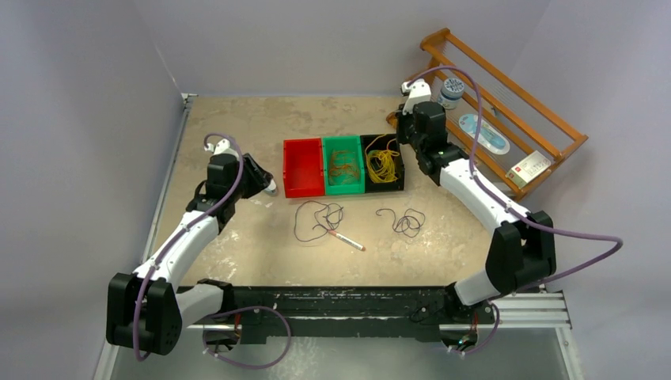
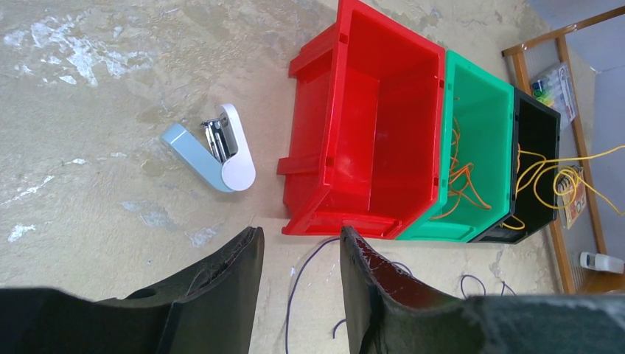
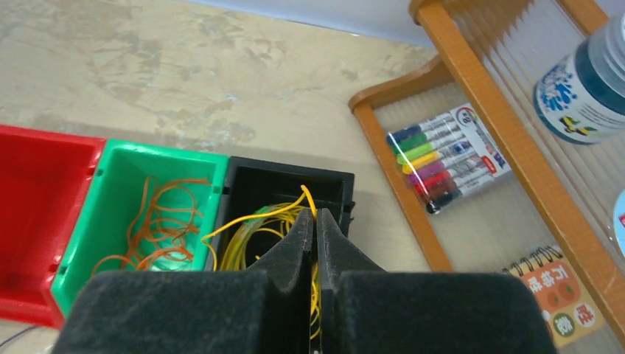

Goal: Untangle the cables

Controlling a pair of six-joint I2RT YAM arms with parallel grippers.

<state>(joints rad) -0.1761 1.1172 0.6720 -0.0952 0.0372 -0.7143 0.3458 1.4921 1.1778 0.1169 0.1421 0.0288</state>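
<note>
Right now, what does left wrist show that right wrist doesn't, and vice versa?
Left wrist only: a white and pale-blue stapler, and the open left gripper. Right wrist only: the right gripper, shut on a thin yellow cable. Both: the red plastic bin, the green plastic bin with thin orange cables, the black plastic bin with the yellow cable.

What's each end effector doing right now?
Left end effector: open, holding nothing.
Right end effector: closed, apparently pinching a strand of the yellow cable.
</note>
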